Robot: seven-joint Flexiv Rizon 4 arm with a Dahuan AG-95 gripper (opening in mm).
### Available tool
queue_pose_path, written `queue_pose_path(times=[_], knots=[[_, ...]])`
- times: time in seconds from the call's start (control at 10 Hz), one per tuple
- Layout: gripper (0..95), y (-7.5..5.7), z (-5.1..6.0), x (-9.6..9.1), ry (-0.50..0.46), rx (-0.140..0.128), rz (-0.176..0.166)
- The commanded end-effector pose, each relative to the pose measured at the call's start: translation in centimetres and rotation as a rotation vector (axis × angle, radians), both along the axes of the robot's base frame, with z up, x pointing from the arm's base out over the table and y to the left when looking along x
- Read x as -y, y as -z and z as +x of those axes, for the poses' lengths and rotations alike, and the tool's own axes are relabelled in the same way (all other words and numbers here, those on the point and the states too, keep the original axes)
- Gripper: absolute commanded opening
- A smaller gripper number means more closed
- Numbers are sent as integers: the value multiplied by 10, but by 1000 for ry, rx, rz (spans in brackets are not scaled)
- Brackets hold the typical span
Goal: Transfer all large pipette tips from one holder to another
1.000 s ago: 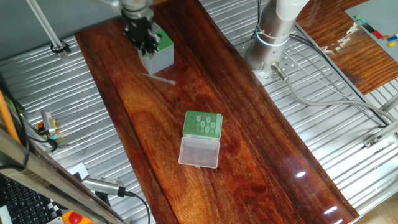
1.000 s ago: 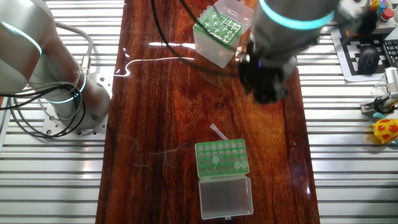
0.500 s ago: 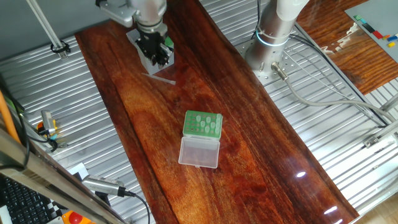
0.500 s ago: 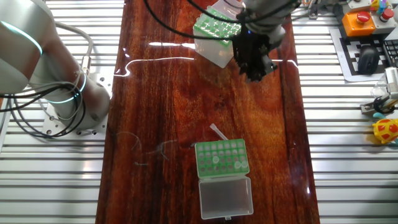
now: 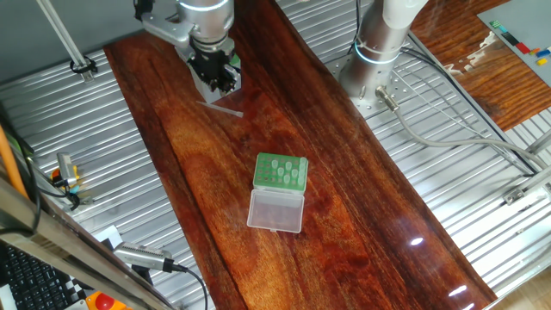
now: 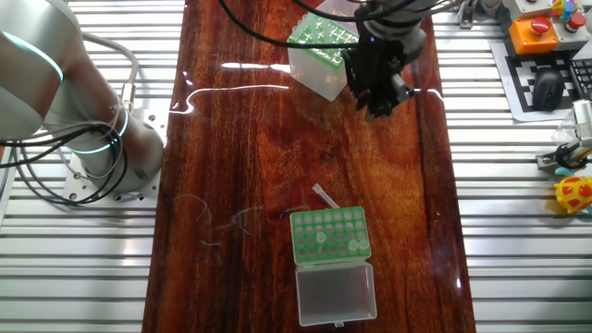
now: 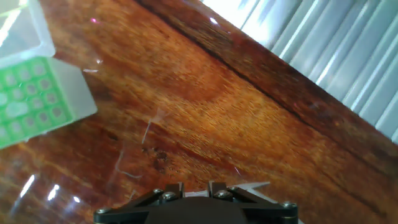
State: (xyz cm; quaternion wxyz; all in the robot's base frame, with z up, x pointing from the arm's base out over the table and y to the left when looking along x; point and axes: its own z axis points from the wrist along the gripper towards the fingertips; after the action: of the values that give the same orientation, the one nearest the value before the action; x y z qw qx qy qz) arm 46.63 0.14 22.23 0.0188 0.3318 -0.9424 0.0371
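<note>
While the gripper (image 6: 377, 92) hangs just beside the tall translucent box (image 6: 317, 57) near the far end of the wooden table (image 5: 344, 172), its fingers cannot be made out clearly enough in any view for me to tell how far they are parted or closed. In the hand view the dark base of the hand and its two finger ends show at the bottom edge, with a pale tip and bare wood ahead of them and the box (image 7: 34, 93) off to the upper left.

The box has whitish, cloudy walls and a green top insert pierced with rows of holes; a clear lid stands up behind it.

The low green rack (image 6: 330, 235) sits well apart from it, toward the middle of the table. Its grid of holes is mostly empty, with a few pale round tops showing in some holes. Its clear hinged lid (image 6: 336, 293) lies flat open, touching the rack on the side away from the box.

One large pipette tip (image 6: 323, 197), a thin pale tapered tube, lies loose on the wood just beside the rack's corner. In one fixed view the same pale tip (image 5: 222, 108) lies on the wood close to the box.
</note>
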Motion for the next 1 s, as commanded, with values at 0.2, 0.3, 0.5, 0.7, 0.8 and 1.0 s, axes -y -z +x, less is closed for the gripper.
queue_pose_path(times=[0.2, 0.3, 0.5, 0.7, 0.8, 1.0], knots=[[190, 11, -21, -77, 44, 23, 85], [190, 9, -23, -86, 71, 22, 84], [0, 7, -23, -80, 79, 20, 104], [0, 7, -23, -80, -7, 8, 147], [190, 7, -23, -80, -77, 7, 152], [190, 9, -23, -86, -99, 8, 164]])
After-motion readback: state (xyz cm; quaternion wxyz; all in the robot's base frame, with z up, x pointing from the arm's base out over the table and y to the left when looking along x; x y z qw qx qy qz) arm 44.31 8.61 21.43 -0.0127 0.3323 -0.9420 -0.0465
